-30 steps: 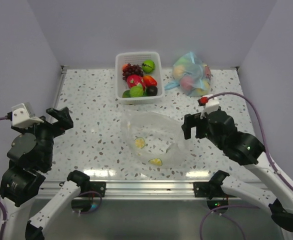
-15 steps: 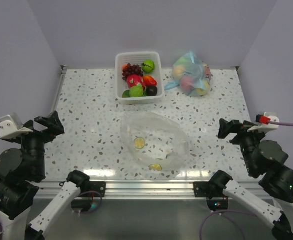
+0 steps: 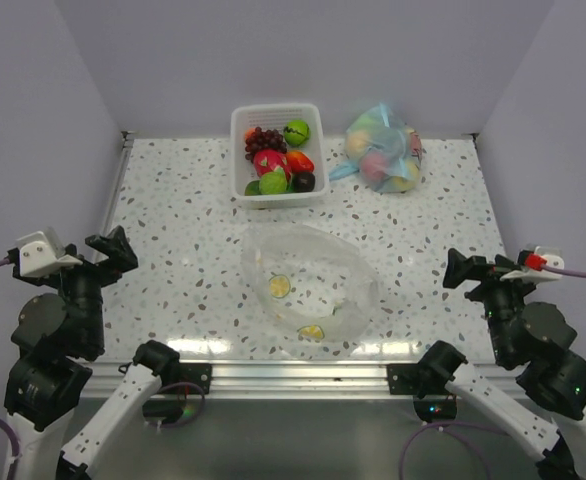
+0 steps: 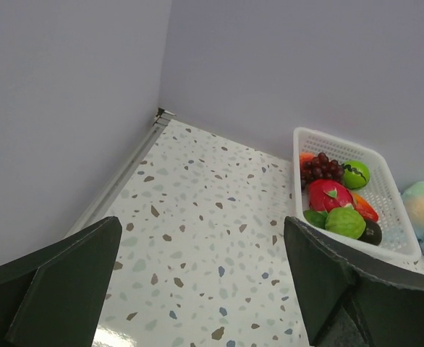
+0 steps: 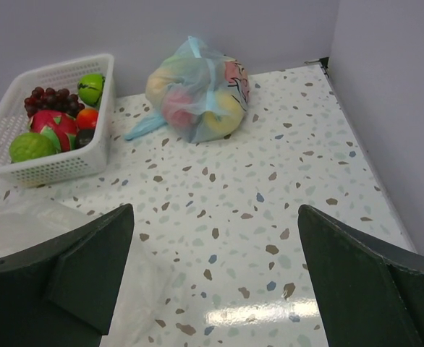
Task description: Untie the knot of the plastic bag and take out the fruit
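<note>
- The left gripper has its jaws spread wide with nothing between them; its wrist view shows only bare speckled table in the gap
- The right gripper is likewise spread wide and holds nothing; its fingers frame bare tabletop in the wrist view
- The left gripper is raised at about 8 o'clock of the table, the right at about 4 o'clock, both well apart from the plastic bag
- The plastic bag lies slack and flattened between the two arms, just toward 6 o'clock from the table's centre
- Its long axis runs from about 10 o'clock to 4 o'clock; which end is the mouth cannot be told, and a tied neck cannot be made out
- Two citrus slices lie inside it, one near the middle, the other toward its 5 o'clock edge
- The other fruit sits in the white basket at 12 o'clock: grapes, green limes, red pieces and a dark one
- A blue-tinted bag of pastel pieces lies at 1 o'clock, just beside the basket
</note>
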Tool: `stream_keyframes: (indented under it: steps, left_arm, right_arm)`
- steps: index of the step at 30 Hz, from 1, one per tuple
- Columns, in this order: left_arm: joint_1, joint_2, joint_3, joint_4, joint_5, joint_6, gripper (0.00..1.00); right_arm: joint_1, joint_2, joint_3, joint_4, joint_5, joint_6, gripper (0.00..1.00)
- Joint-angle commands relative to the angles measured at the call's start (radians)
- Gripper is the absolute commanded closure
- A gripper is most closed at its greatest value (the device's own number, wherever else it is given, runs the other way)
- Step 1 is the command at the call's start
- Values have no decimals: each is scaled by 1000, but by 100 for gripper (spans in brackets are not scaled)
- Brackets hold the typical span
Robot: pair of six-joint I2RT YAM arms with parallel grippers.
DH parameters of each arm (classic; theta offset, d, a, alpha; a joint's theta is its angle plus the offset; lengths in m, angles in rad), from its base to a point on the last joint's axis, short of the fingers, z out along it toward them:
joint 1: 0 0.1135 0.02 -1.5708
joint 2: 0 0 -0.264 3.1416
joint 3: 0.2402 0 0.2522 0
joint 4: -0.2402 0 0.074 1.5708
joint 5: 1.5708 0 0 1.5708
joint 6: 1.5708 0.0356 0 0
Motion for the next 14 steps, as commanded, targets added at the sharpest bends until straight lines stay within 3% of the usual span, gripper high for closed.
stream_keyframes:
  steps: [1, 14]
  left_arm:
    - [2, -19, -26, 67, -25, -11, 0]
    - [2, -50, -80, 124, -43, -18, 0]
  right_arm:
    - [-2, -8, -12, 33, 35, 17, 2]
    - [0, -1, -34, 42, 31, 15, 1]
